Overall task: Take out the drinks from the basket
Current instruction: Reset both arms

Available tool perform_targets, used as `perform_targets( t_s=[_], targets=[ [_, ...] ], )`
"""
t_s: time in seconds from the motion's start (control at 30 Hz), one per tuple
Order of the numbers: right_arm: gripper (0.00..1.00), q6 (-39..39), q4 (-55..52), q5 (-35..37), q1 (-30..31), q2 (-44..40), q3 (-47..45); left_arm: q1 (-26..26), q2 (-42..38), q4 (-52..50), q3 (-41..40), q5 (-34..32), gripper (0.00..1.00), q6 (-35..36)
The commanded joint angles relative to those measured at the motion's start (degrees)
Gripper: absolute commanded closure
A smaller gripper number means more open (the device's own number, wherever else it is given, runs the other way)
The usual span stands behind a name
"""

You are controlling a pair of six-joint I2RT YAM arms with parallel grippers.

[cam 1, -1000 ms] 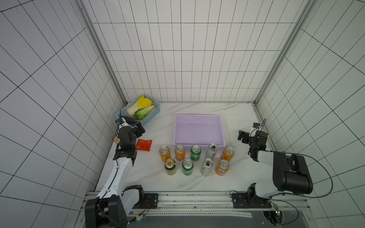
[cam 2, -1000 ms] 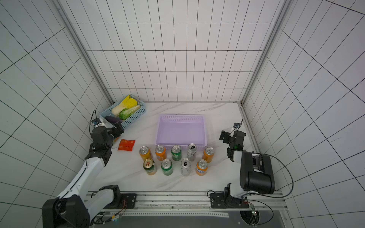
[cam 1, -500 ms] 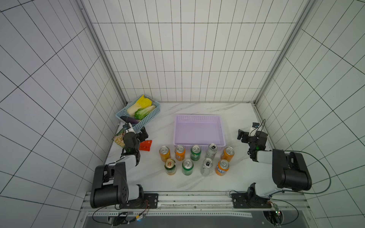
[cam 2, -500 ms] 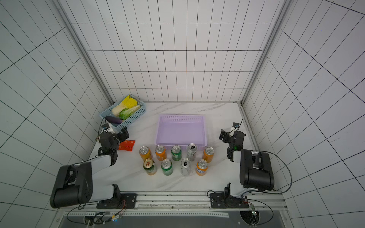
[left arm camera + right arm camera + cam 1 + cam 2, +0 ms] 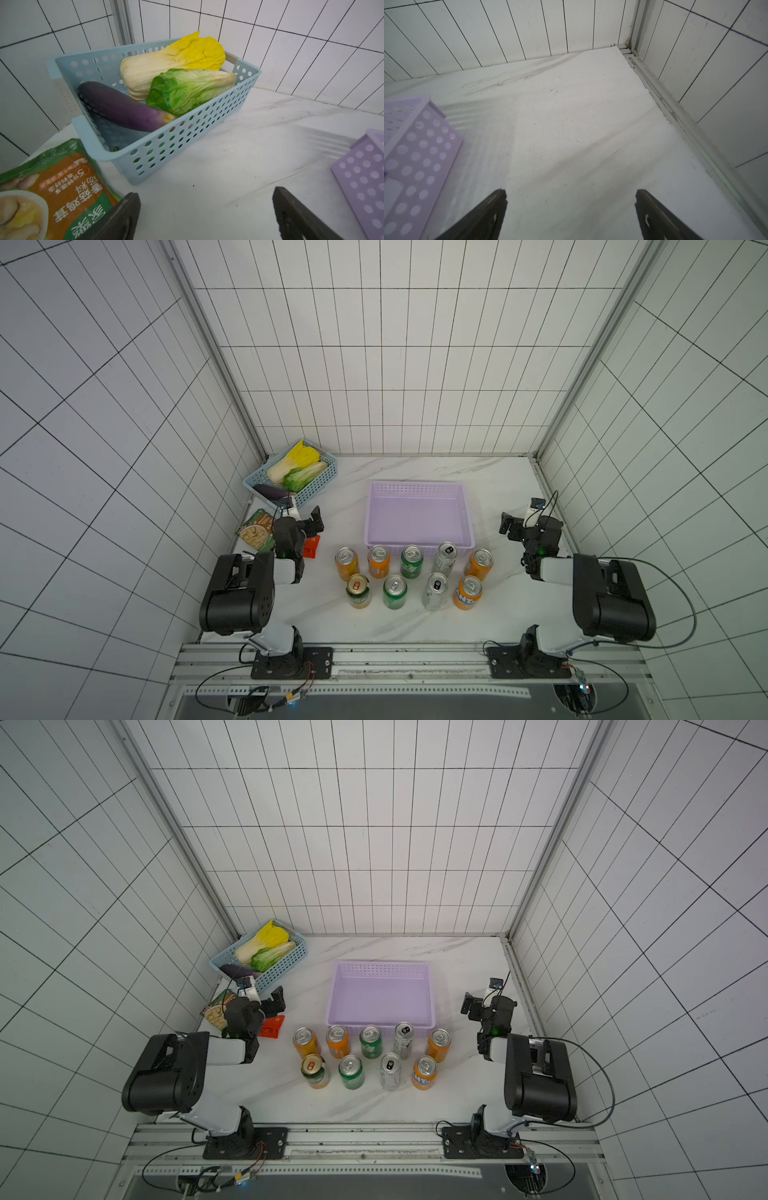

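Note:
The lilac basket (image 5: 419, 489) (image 5: 380, 967) stands empty mid-table; its corner also shows in the wrist views (image 5: 361, 182) (image 5: 419, 158). The drinks stand upright in two rows on the table just in front of it: orange cans (image 5: 346, 563), green cans (image 5: 411, 561), slim silver cans (image 5: 445, 558) and a gold-topped green can (image 5: 358, 591). My left gripper (image 5: 301, 516) (image 5: 205, 193) is open over bare table, left of the basket. My right gripper (image 5: 521, 522) (image 5: 571, 191) is open over bare table, right of the basket. Neither holds anything.
A light-blue basket (image 5: 322, 485) (image 5: 166, 145) with cabbages and an eggplant sits at the back left. A soup packet (image 5: 257, 531) (image 5: 52, 187) and a small red packet (image 5: 311, 548) lie by the left gripper. Tiled walls close in three sides.
The left arm has folded down from a raised, stretched pose to lie low by its base, its gripper still near the packets. The right arm has hardly moved. Both grippers stayed open.

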Motion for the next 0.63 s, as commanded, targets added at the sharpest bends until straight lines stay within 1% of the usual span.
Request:
perform_targets(
  t_s=[0.0, 0.6],
  targets=[
    [0.01, -0.59, 0.43, 1.45, 0.67, 0.19, 0.01, -1.17, -1.19, -2.80, 1.60, -3.67, 0.03, 1.82],
    [0.01, -0.68, 0.52, 1.64, 0.80, 0.08, -0.10, -1.36, -1.28, -3.22, 1.75, -4.15, 0.03, 1.97]
  ],
)
